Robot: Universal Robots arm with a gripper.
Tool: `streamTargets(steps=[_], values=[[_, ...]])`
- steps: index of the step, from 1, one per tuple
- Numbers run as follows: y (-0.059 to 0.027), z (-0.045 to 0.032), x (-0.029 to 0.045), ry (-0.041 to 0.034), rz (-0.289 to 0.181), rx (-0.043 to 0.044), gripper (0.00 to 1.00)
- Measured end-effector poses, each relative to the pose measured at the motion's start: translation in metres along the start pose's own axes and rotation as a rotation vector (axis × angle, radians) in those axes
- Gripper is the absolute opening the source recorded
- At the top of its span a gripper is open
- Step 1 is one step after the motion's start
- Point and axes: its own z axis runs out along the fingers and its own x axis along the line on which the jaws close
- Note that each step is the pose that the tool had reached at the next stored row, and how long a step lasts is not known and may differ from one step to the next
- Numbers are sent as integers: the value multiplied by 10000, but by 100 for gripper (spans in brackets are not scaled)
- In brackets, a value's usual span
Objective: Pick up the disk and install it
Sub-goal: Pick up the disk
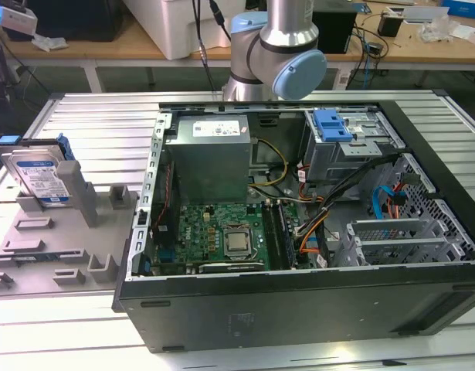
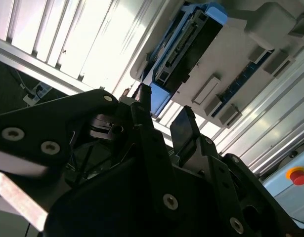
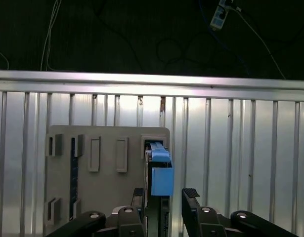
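The disk (image 1: 38, 176) stands on edge in a grey holder (image 1: 83, 202) at the exterior view's left, its white-and-blue label facing out and blue carrier bracket around it. In the first wrist view the disk (image 3: 160, 173) shows edge-on in the holder (image 3: 102, 182). My gripper (image 3: 164, 196) is open there, a dark finger on each side of the disk's line and apart from it. In the second wrist view the gripper (image 2: 164, 113) is short of the disk (image 2: 191, 44), nothing between its fingers.
An open computer case (image 1: 299, 224) lies on the slatted metal table (image 1: 90, 116), with a blue-tabbed drive bay (image 1: 334, 127) at its far right corner. The arm's elbow (image 1: 276, 54) hangs above the case's far side. A red button (image 2: 296, 175) sits off the table.
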Motion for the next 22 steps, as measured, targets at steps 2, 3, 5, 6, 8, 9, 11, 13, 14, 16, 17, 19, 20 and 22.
streamTargets(steps=[2,3,5,6,8,9,11,13,14,16,17,19,20,22], values=[[-1,17,0,1,0,-4,44],[-2,28,0,2,0,-8,44],[-2,50,0,2,0,-10,44],[-3,55,0,2,0,-10,44],[-3,73,0,2,0,-11,44],[-3,80,-1,-2,0,-10,44],[-3,91,0,-28,-1,-10,44],[-4,102,-1,-45,-1,-8,44],[-4,108,-1,-47,-1,-8,44],[-4,123,-1,-48,-2,-8,44],[-4,129,-1,-48,-2,-8,44],[-4,140,-1,-48,-2,-8,44],[-3,149,0,-48,-2,-8,44],[0,165,-1,-48,-2,-8,44]])
